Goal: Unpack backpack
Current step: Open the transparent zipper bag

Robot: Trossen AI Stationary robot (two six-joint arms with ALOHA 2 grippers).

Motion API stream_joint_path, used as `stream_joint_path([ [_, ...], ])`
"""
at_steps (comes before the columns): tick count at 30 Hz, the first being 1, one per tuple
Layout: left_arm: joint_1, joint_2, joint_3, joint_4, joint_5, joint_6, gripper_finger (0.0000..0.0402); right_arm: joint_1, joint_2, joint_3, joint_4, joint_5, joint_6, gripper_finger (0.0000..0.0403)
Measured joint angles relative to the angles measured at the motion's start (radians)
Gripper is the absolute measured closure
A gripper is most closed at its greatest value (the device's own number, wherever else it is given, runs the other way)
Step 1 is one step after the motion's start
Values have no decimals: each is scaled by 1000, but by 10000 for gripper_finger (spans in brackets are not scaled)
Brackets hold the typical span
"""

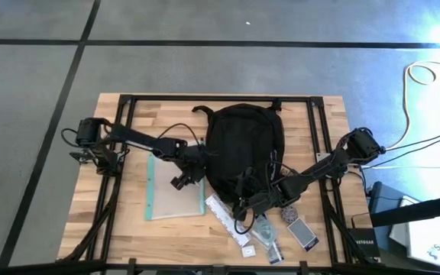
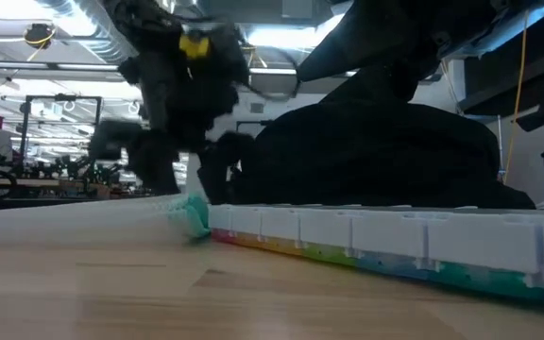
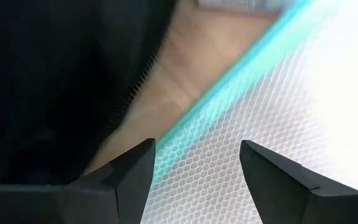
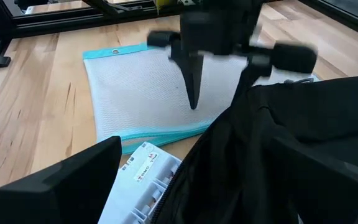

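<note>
Black fabric fills the middle of the table: the large, rounded black backpack (image 1: 244, 145) lies flat on the pale wooden tabletop (image 1: 121, 198), toward its far edge. Several things are already out. A clear mesh pouch with teal edging (image 1: 174, 187) lies just beside the bag on the left arm's side, a long white pill organiser with coloured compartments (image 1: 225, 216) lies at the bag's near end, and a few small packets and a card-like item (image 1: 302, 231) sit near the front edge.

The left gripper (image 3: 194, 168) hangs directly over the pouch's edge, jaws parted with nothing between them, the mesh showing clean through the gap, so the pouch looks set down. The right gripper (image 1: 249, 205) sits at the backpack's near opening, jaws wide, dark fabric bunched around the fingers (image 4: 73, 177); no item is visibly held.

My read: well underway, with several items out. Whether anything remains inside the bag cannot be told, as its interior is hidden.
</note>
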Motion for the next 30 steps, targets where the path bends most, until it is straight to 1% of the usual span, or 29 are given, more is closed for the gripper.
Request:
stream_joint_path([
  [5,-7,66,35,21,-27,5,180,0,0,0,0,0,0,13],
  [9,-7,67,72,19,-30,-6,180,0,0,0,-7,0,0,13],
  [13,-7,67,90,-18,-49,5,181,0,0,0,-6,-1,0,13],
  [15,-7,67,91,-43,-60,5,191,0,0,0,-6,-1,0,13],
  [18,-7,65,93,-87,-61,1,227,0,0,0,-6,-1,0,13],
  [26,-7,65,92,-134,-56,-14,379,0,0,0,-6,-1,0,13],
  [28,-7,63,92,-134,-57,-14,395,0,0,0,-6,-1,0,13],
  [30,-10,59,91,-137,-58,-15,395,0,0,0,-6,-1,0,13],
])
